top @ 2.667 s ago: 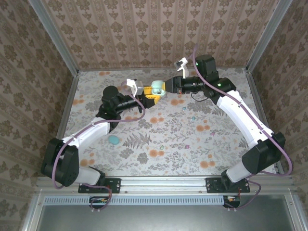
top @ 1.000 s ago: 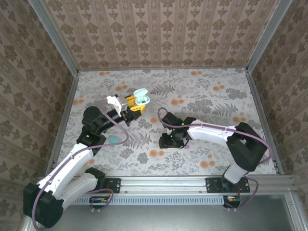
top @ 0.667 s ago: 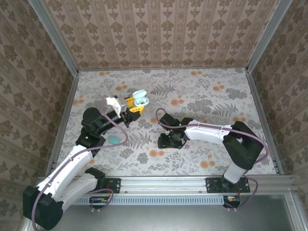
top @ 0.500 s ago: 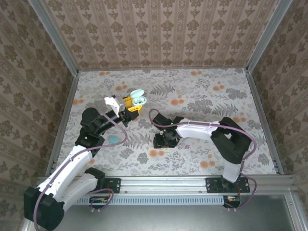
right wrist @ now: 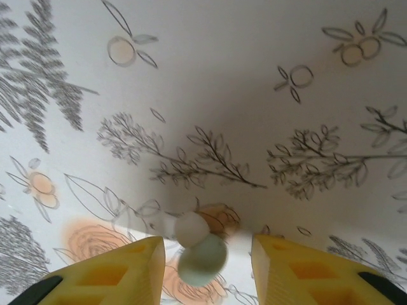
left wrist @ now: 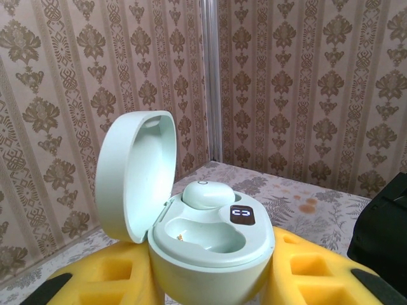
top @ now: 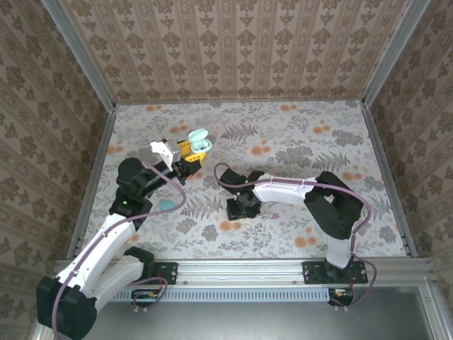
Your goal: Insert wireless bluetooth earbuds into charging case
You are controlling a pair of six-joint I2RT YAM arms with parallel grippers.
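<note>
- Yellow-padded right tool [top: 237, 207] sits low over the worktop [top: 318, 142] near the middle; 2.7 s ago it was raised at the far side beside the case; over the last half second its elbow has folded closer in, while the tool itself barely shifted
- Its fingers [right wrist: 108, 273] are spread; the loose earbud [right wrist: 201, 251], mint with a white tip and blurred, lies on the worktop between them with a gap on each side
- To the left, a small teal piece [top: 167, 205] lies on the worktop in the same spot as in every earlier frame; what it is I cannot tell
- Farther back and left, the left tool [top: 190, 151] is pinching the charging case [top: 198, 139] between its yellow pads, held above the worktop; since half a second ago it has edged slightly left and toward the far wall
- In the left wrist view the case stands upright with its lid [left wrist: 135, 171] hinged open to the left; the seated earbud [left wrist: 206, 194] fills the far well; the near well [left wrist: 200, 234] is empty; a small lit display [left wrist: 241, 215] shows on the rim
- Patterned wallpaper walls [top: 233, 49] close the far side
</note>
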